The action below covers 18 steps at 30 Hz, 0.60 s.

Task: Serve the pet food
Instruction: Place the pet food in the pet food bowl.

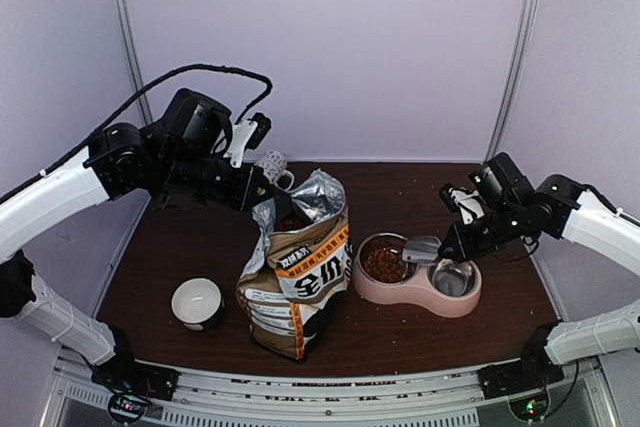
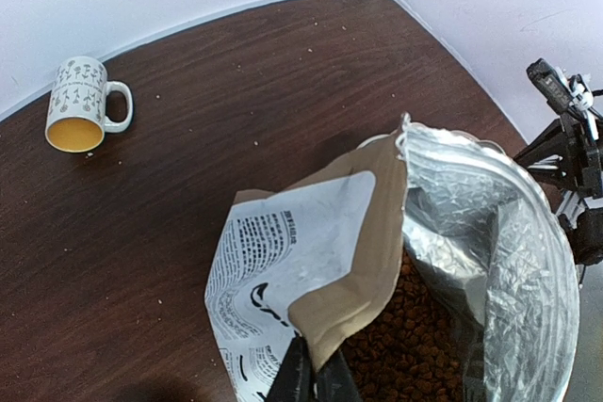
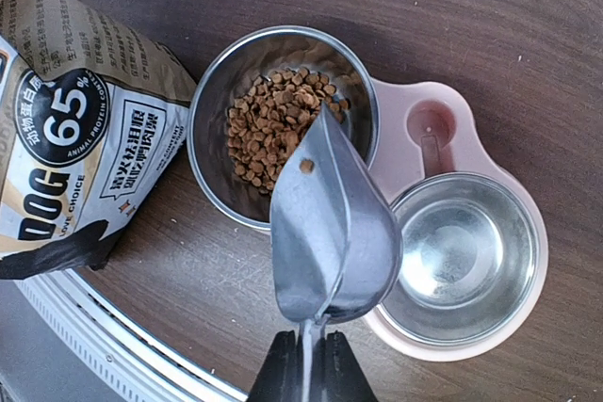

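Seeing my right gripper [image 3: 309,350] clamped on scoop [image 3: 330,233] handle, scoop tilted over pet food [image 1: 381,263] heaped in 9 o'clock cup of pink bowl [image 1: 400,299]; left gripper [image 2: 313,374] pinching bag [image 2: 311,251] rim.

We are looking into a small booth closed in by plain, pale lilac-white wall panels [image 1: 320,47], which are rising on three sides. Two slim grey metal uprights [image 1: 128,37] are running up the back corners and are leaning slightly outward in the overhead view. Below them a dark brown wood-grain tabletop [image 1: 180,247] is spreading from wall to wall and is meeting the panels along a thin pale seam. Soft, even light is falling across it, and we are seeing only faint shadows. A ribbed silver aluminium rail [image 1: 330,387] is bordering the near edge.
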Tool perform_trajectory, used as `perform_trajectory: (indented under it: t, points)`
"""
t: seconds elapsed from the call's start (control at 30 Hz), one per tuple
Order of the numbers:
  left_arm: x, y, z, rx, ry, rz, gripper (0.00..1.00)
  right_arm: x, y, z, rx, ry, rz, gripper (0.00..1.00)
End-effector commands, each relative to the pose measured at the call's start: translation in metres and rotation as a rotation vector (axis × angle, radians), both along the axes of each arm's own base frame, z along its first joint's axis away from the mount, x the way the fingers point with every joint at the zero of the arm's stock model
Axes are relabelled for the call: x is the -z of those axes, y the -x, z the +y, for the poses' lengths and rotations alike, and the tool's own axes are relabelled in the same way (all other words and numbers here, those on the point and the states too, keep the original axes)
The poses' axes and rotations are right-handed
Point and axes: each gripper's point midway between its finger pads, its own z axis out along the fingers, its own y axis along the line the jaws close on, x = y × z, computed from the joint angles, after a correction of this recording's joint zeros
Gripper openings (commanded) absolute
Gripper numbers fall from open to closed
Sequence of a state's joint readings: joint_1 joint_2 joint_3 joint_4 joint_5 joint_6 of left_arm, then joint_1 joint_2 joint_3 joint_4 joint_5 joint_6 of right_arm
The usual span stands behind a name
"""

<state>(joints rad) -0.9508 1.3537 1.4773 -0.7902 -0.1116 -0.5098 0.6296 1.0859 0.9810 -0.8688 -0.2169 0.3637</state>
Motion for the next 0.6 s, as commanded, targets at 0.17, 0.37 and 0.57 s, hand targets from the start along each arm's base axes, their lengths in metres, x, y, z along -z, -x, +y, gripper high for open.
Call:
perform_trajectory:
  t: [0.17,0.37,0.57]
  points:
    - [-0.0681,-0.0144,-0.0042,-0.010,0.184,-0.177,0.05,-0.0151,-0.0066,-0.0011,-0.077,0.164,-0.097,0.00]
    - [-0.0681,-0.0140,-0.0047,-0.007,0.185,-0.176,0.05,-0.0105,-0.0088,-0.0071,-0.072,0.251,-0.111,0.00]
    - [-0.0683,-0.0130,-0.0038,-0.008,0.191,-0.176,0.05,-0.0158,-0.0096,-0.0058,-0.067,0.226,-0.141,0.00]
